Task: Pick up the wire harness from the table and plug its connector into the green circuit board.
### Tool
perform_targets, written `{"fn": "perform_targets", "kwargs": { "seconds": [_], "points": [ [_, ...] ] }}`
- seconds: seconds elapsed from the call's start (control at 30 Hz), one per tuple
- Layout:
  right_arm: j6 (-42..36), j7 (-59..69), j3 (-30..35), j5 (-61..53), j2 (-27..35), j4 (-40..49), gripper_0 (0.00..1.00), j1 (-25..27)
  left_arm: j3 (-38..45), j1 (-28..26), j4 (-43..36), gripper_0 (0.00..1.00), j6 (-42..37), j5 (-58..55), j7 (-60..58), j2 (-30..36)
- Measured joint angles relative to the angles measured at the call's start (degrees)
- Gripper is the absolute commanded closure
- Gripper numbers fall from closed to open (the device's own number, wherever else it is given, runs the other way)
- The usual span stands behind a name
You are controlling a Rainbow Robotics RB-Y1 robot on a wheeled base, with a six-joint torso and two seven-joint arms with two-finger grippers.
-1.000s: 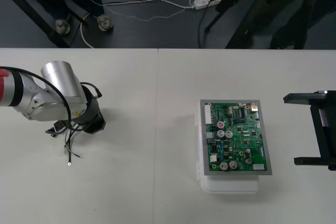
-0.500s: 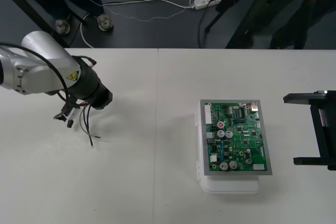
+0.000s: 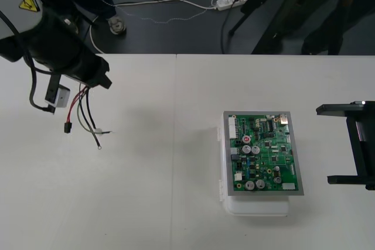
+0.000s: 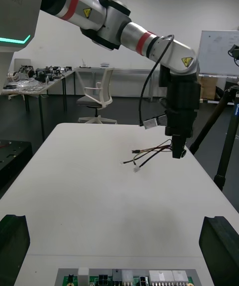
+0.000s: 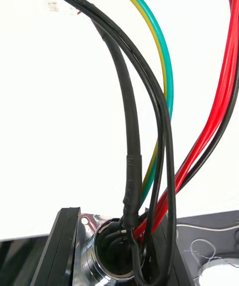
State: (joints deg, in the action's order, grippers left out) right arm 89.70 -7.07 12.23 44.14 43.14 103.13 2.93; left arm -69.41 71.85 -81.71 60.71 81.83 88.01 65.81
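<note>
The black two-finger left gripper (image 4: 177, 152) hangs tip-down over the plain white table (image 4: 89, 201), clamped on a thin wire harness (image 4: 149, 154) whose red and dark wires trail sideways from its tip. The right gripper (image 4: 115, 221) has its two black fingers (image 4: 14, 246) standing far apart, and between them shows one edge of the green circuit board (image 4: 99, 280).

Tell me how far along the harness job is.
Pickup looks done: the left pincer is shut on the harness at its metal socket, with the black plug dangling above the table. In hand: the carry. Left to do: reaching the green circuit board and plugging in. The right pincer waits open beside the board.
</note>
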Motion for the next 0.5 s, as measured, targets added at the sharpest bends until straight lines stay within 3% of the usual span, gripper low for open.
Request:
{"fn": "perform_targets", "kwargs": {
  "seconds": [0.13, 0.5],
  "points": [
    [0.0, 0.0, 0.0, 0.0, 0.0, 0.0, 0.0, 0.0, 7.19, -1.67, 2.68, 1.0, 5.07, -5.59, 0.0, 1.56],
    [0.0, 0.0, 0.0, 0.03, 0.0, 0.0, 0.0, -0.02, 31.26, -12.86, 4.81, 1.0, 17.46, -8.83, -0.43, 2.14]
  ]
}}
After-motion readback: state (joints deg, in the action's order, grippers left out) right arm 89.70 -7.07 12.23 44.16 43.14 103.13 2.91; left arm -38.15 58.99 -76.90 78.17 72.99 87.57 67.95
